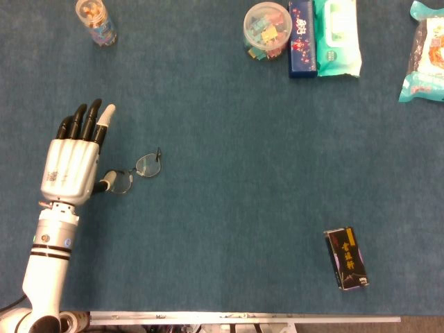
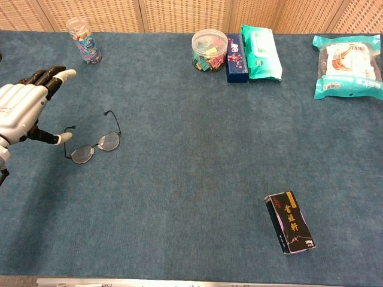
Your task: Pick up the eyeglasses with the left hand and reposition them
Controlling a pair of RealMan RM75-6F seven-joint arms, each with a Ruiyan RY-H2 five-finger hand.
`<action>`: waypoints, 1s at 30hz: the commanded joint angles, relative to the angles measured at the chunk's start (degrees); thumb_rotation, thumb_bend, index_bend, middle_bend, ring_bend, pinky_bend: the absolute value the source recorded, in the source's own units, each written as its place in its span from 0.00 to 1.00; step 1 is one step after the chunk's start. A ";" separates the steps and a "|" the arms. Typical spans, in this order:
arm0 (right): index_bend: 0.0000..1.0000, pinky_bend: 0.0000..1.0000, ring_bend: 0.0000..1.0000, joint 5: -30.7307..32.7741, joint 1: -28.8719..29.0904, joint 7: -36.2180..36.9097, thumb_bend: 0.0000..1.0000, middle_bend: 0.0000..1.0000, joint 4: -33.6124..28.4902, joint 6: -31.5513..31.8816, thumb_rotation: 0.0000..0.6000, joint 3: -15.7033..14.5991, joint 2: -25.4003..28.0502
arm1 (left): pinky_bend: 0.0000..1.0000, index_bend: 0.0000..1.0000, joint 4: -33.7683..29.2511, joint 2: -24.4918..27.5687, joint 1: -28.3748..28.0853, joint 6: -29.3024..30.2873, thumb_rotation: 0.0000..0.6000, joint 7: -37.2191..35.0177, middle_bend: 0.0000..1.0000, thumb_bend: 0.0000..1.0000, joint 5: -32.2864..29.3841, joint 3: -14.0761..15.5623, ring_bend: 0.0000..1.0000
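Your left robot hand [image 1: 71, 168] is hovering with its fingers stretched out and apart, gripping nothing, its thumb tip lying just beside the near lens of the thin wire-framed eyeglasses [image 1: 134, 174]. Those eyeglasses are lying unfolded on the blue felt-covered desk [image 1: 229, 180], well apart from the black rectangular box [image 1: 346, 258].

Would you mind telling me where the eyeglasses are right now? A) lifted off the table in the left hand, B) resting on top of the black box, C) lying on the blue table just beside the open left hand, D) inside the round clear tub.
C: the eyeglasses lie flat on the table, with the left hand spread open right beside them, gripping nothing.
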 commanded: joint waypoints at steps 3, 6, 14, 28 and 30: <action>0.44 0.33 0.20 0.10 -0.09 0.00 0.00 0.31 0.02 0.10 1.00 0.06 0.03 | 0.14 0.00 0.68 -0.38 -0.57 -0.46 1.00 -0.05 0.00 0.17 -0.70 -0.06 0.00; 0.44 0.33 0.20 0.17 -0.05 0.01 0.00 0.31 0.10 0.00 1.00 0.08 -0.01 | 0.14 0.00 -0.11 0.05 -0.36 -0.30 1.00 0.16 0.00 0.17 -0.92 0.57 0.00; 0.44 0.33 0.20 -0.05 -0.05 0.59 0.00 0.31 0.56 -0.06 1.00 -0.04 -0.30 | 0.14 0.00 -3.58 2.22 1.24 1.59 1.00 1.42 0.00 0.17 -1.01 2.77 0.00; 0.44 0.33 0.20 -0.34 -0.23 1.57 0.00 0.31 1.26 0.25 1.00 -0.18 -0.66 | 0.14 0.00 -2.32 3.37 1.73 3.35 1.00 3.23 0.00 0.17 -2.77 2.20 0.00; 0.44 0.33 0.20 -0.22 -0.23 1.50 0.00 0.31 1.25 0.20 1.00 -0.14 -0.60 | 0.14 0.00 -1.84 3.13 1.33 3.27 1.00 3.33 0.00 0.17 -2.64 1.85 0.00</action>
